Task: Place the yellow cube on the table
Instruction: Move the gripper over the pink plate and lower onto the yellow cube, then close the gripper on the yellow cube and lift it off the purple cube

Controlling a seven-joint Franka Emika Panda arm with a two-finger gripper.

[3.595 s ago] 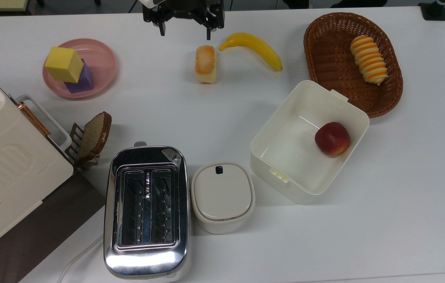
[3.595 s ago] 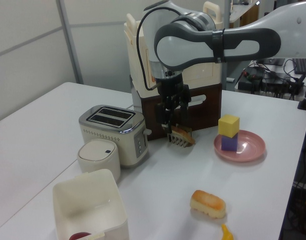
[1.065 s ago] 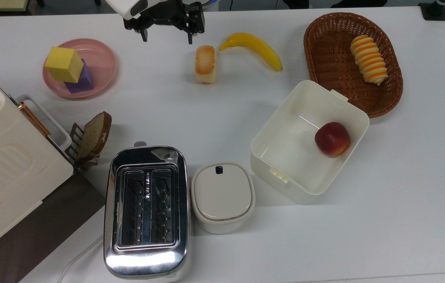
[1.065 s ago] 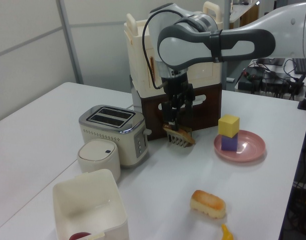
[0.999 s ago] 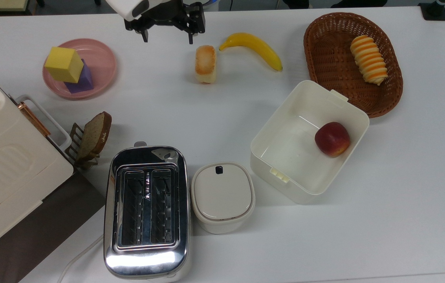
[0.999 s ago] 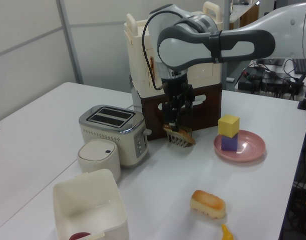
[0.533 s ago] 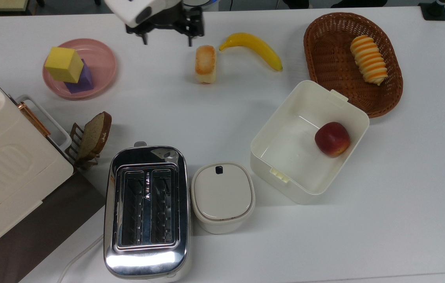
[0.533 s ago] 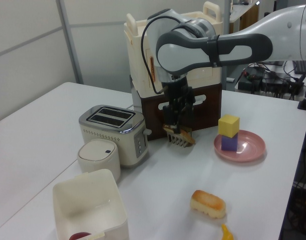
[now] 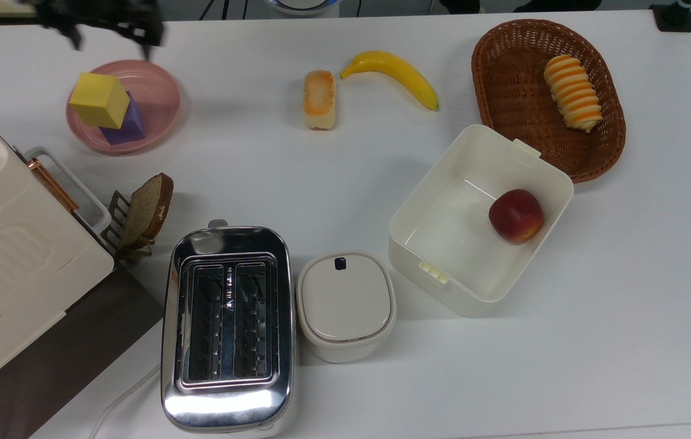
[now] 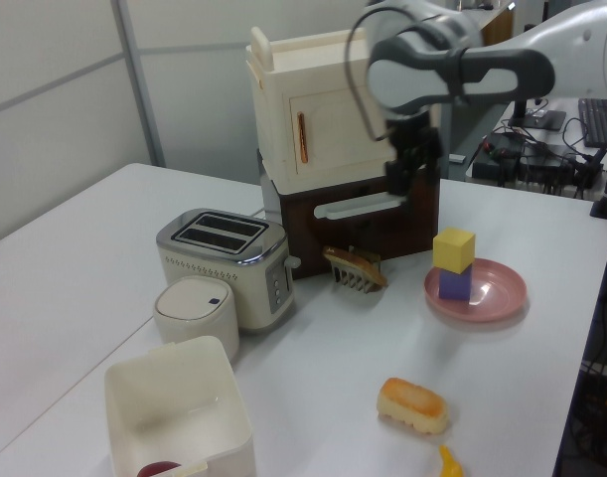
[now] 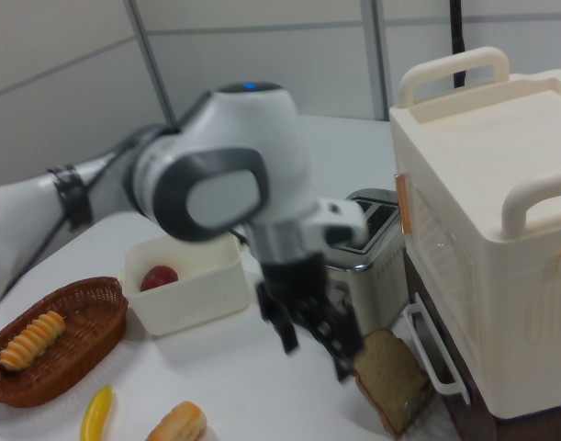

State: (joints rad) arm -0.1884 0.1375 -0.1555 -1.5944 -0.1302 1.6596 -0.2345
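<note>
- Your gripper [image 9: 110,41] hangs over the table's far edge at the top view's upper left, fingers [image 9: 149,36] apart w/ nothing between them. In the right view the gripper [image 11: 315,352] points down, blurred.
- The yellow cube [image 9: 99,100] sits just below the gripper in the top view, near but not touching. In the left view the gripper [image 10: 402,182] is up and to the left view's left of the yellow cube [image 10: 454,248].
- Yellow cube rests on a purple cube [image 9: 127,124], both in the pink plate [image 9: 161,92]; cube not yet on the table [image 9: 260,171].
- White bin [image 9: 534,166], open top, holds one apple [image 9: 516,215] against its right wall in the top view.
- Brown basket [image 9: 491,79] at the top view's upper right holds a striped roll [image 9: 572,92].
- Small white pot [image 9: 345,305] has its lid on; contents can't tell.
- Toaster [image 9: 228,329] slots look empty; bread slice [image 9: 149,209] leans in a small rack beside the white cabinet [image 9: 10,256].
- Bun [image 9: 319,99] and banana [image 9: 391,73] lie loose on the table, near each other.
- Open room: bare table btw the plate and bun, and the wide stretch along the top view's right and bottom right. Plate is near the table's far edge and the cabinet.
</note>
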